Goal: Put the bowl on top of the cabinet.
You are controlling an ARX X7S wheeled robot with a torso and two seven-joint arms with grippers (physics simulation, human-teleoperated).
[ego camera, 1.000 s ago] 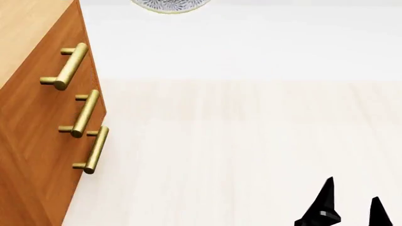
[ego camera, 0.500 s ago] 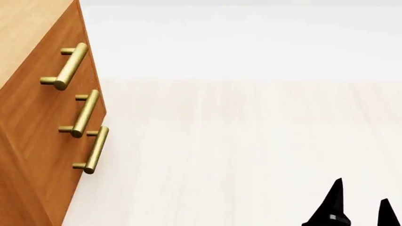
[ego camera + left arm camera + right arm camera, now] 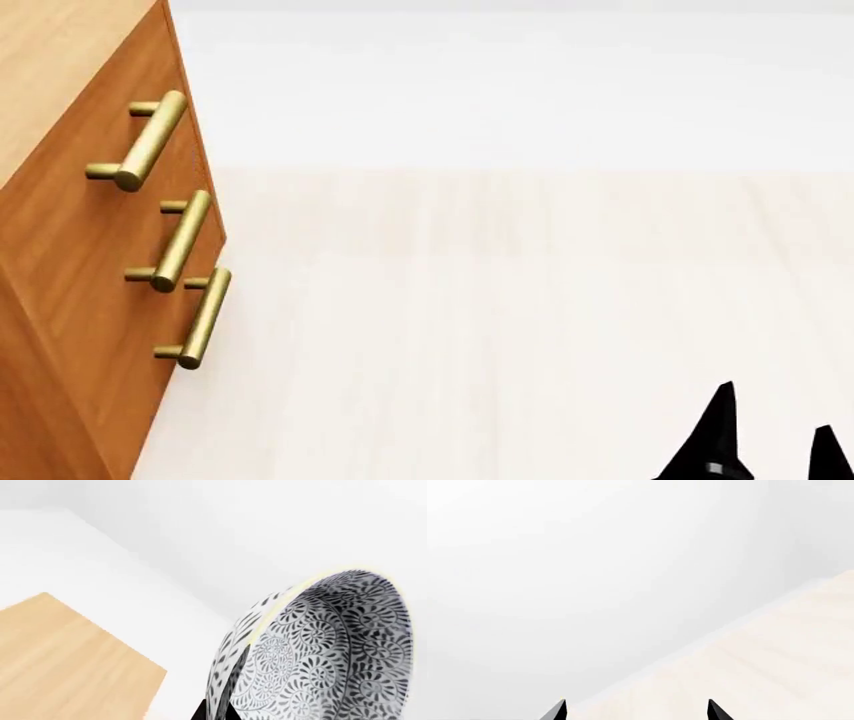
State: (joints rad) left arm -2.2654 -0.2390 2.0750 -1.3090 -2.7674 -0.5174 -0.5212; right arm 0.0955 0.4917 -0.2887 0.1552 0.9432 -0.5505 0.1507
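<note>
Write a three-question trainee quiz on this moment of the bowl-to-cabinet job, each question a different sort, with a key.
1. True or false: in the head view the bowl sits on the floor beside the cabinet.
2. Multiple choice: in the left wrist view the bowl is
A. flat on the cabinet top
B. tipped on edge, close to the camera, with a dark gripper finger at its rim
C. upside down on the floor
3. Fill in: the cabinet front shows ___ brass bar handles in the head view.

Key:
1. False; no bowl shows in the head view.
2. B
3. three
</note>
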